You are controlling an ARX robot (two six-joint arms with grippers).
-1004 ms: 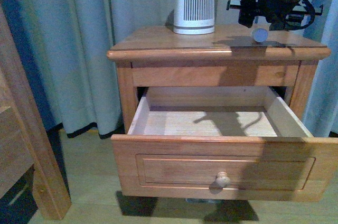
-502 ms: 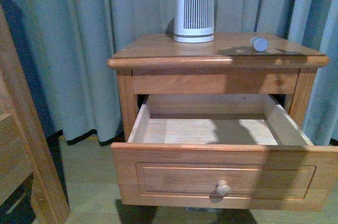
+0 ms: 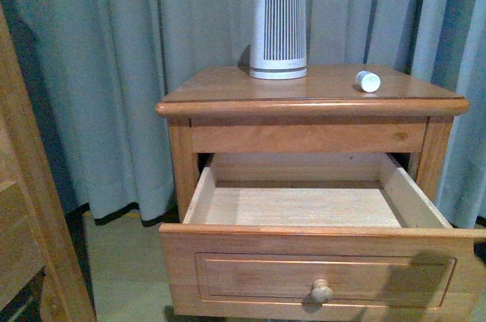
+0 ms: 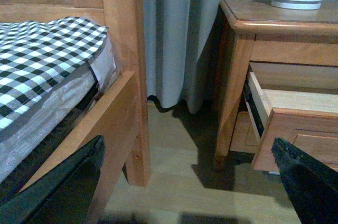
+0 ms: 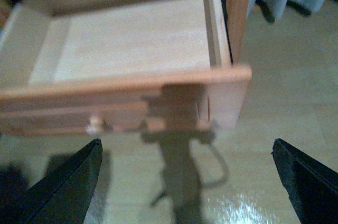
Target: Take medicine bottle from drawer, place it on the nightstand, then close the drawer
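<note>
You're sitting at roughly two-thirds done, judging by the layout. The medicine bottle [image 3: 368,81] is lying on its side on the nightstand [image 3: 228,94] top, at about 3 o'clock from the ribbed white device [image 3: 279,29] and well apart from it, close to the right rear edge. It looks settled, though being round and on its side it could roll if the cabinet gets jolted. The drawer [image 3: 319,276] is hanging wide open, interior bare as far as the front view shows, knob [image 3: 321,291] at 6 o'clock on the panel. So the pick and place are showing as finished; closing the drawer is what's left. Neither arm is showing in the front view. The left gripper [image 4: 190,182] is spread wide, holding nothing, looking at the bed frame [image 4: 127,76] and the nightstand's side. The right gripper [image 5: 185,182] is likewise spread and empty, hovering above the drawer front's right corner [image 5: 232,97], blurry there. You're probably wanting a slow, square push on the front panel.
</note>
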